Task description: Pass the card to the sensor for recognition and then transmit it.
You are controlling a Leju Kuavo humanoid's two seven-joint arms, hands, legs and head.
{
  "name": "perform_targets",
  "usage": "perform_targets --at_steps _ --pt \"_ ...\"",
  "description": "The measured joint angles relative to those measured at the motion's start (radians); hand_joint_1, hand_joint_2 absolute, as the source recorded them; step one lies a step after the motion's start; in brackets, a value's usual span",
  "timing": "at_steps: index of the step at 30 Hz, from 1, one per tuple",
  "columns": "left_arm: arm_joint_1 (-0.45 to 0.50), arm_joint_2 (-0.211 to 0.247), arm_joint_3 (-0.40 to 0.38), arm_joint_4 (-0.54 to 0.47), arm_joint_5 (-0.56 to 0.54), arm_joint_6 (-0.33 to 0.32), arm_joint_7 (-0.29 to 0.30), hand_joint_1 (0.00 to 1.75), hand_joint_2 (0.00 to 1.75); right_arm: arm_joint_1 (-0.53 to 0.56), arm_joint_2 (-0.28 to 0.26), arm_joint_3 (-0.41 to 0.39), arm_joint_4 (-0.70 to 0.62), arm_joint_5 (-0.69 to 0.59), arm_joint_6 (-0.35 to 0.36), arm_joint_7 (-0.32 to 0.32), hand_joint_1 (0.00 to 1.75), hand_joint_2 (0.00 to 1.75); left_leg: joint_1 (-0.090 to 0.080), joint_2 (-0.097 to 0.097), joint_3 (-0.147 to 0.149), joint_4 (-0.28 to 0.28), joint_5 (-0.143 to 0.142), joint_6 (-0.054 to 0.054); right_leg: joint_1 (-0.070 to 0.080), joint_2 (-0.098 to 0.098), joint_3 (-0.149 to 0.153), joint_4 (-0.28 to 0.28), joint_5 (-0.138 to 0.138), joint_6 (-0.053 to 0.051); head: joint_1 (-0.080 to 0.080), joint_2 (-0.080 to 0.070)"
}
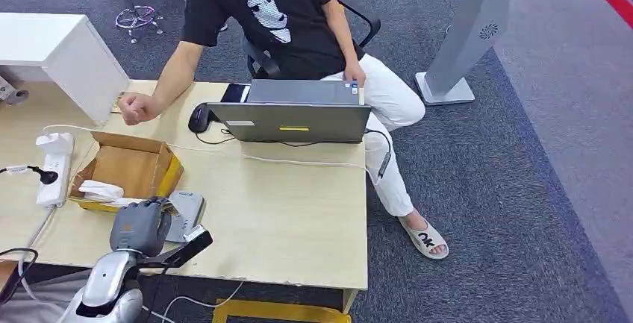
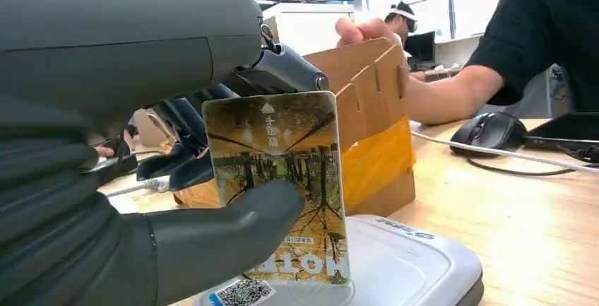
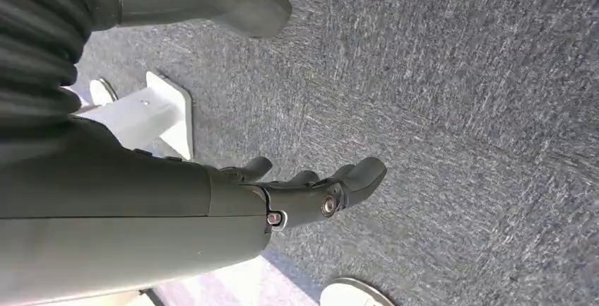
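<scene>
My left hand (image 1: 139, 226) (image 2: 141, 200) pinches a card (image 2: 282, 179) with a yellow forest picture between its thumb and fingers. The card stands upright with its lower edge touching the flat grey-white sensor pad (image 2: 410, 263) (image 1: 188, 211), which lies on the wooden table (image 1: 284, 211) just in front of the cardboard box. My right hand (image 3: 311, 193) hangs over the grey carpet with its fingers apart and loosely bent, holding nothing.
An open cardboard box (image 1: 127, 168) sits right behind the sensor. A person (image 1: 276, 17) sits across the table with a fist near the box, behind a laptop (image 1: 291, 118) and a black mouse (image 1: 198, 118). A white power strip (image 1: 54, 174) lies at the left edge.
</scene>
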Motion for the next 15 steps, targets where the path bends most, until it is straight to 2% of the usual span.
perform_targets --at_steps 15 --pt "0.000 0.000 0.000 0.000 0.017 0.002 -0.012 1.75 1.75 0.000 -0.001 0.000 0.000 0.000 -0.003 0.000 0.00 1.75 0.000 0.000 0.000 0.000 0.000 0.000 0.000 0.000 0.000 0.000 0.000 0.000 0.000 0.000"
